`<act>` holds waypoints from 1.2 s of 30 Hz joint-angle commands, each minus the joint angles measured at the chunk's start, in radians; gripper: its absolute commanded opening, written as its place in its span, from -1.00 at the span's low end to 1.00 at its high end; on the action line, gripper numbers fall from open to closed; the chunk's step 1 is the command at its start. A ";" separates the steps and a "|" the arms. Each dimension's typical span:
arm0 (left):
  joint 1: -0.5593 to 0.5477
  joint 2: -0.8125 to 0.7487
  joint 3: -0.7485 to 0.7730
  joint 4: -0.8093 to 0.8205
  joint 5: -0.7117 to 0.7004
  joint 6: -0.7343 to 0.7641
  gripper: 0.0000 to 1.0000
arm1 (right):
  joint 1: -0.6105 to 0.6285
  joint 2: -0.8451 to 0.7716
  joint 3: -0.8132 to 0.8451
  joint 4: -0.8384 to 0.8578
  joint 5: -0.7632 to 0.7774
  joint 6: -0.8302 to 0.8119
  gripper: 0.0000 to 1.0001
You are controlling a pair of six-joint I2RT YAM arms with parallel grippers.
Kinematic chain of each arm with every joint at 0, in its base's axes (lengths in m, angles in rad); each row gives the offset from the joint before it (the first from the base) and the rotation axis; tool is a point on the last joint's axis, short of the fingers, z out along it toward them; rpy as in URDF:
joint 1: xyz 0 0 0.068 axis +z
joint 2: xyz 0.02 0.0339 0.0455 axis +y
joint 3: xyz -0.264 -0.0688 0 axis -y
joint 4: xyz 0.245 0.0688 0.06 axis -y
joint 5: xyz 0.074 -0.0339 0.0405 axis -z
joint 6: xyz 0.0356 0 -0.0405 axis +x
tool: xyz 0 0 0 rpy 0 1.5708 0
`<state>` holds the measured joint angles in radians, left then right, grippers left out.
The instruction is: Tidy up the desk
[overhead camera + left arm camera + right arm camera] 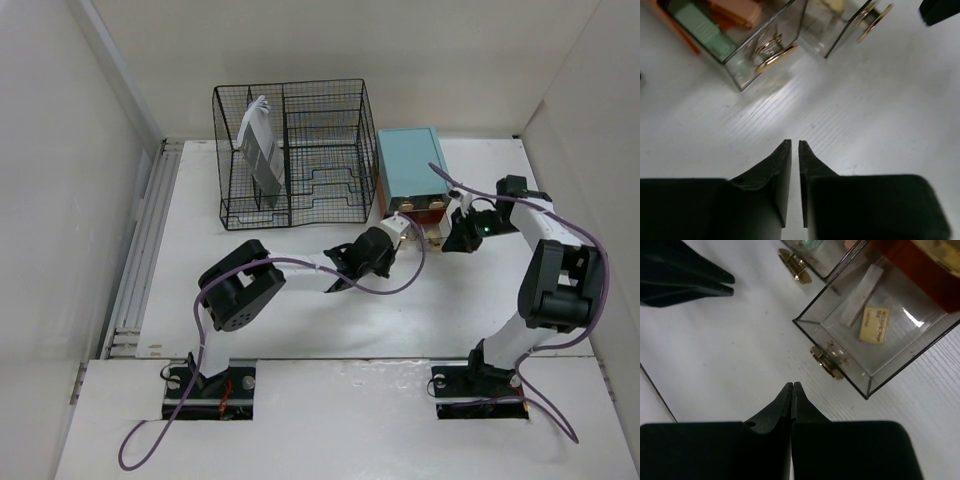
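The white desk [300,320] carries a teal drawer box [408,165] at the back. Its two clear drawers with gold knobs are pulled out at the front. My left gripper [402,234] hovers just before the left drawer [747,47], which holds green and orange items; the fingers [782,165] are all but closed, with nothing between them. My right gripper [452,236] is shut and empty, just short of the right drawer's gold knob [829,363]. That drawer [880,325] holds a grey stick and a small tan label-like piece.
A black wire-mesh organizer [295,155] stands at the back left with a grey and white item [262,145] upright in its left compartment. White walls close in the desk on both sides. The left gripper also shows in the right wrist view [690,275].
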<state>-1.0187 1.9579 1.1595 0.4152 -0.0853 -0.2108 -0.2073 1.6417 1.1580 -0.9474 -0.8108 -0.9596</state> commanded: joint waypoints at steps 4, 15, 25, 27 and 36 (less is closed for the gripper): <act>0.006 -0.027 -0.034 0.077 -0.116 -0.013 -0.43 | 0.022 0.038 0.051 0.174 -0.045 0.330 -1.00; 0.016 -0.039 -0.061 0.155 -0.116 -0.022 -0.30 | 0.022 0.133 -0.044 0.465 -0.057 0.683 -1.00; 0.045 -0.021 -0.061 0.212 -0.064 -0.084 -0.25 | 0.022 0.113 -0.124 0.766 -0.021 0.938 -1.00; 0.045 -0.021 -0.052 0.223 -0.053 -0.093 -0.25 | 0.022 0.133 -0.124 0.788 0.008 0.986 -1.00; 0.045 -0.030 -0.064 0.269 -0.031 -0.133 -0.25 | 0.022 0.142 -0.175 1.026 0.052 1.228 -1.00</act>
<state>-0.9737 1.9591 1.1053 0.6090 -0.1345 -0.3145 -0.1947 1.7794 0.9974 -0.0765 -0.7799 0.1478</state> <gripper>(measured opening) 0.372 0.010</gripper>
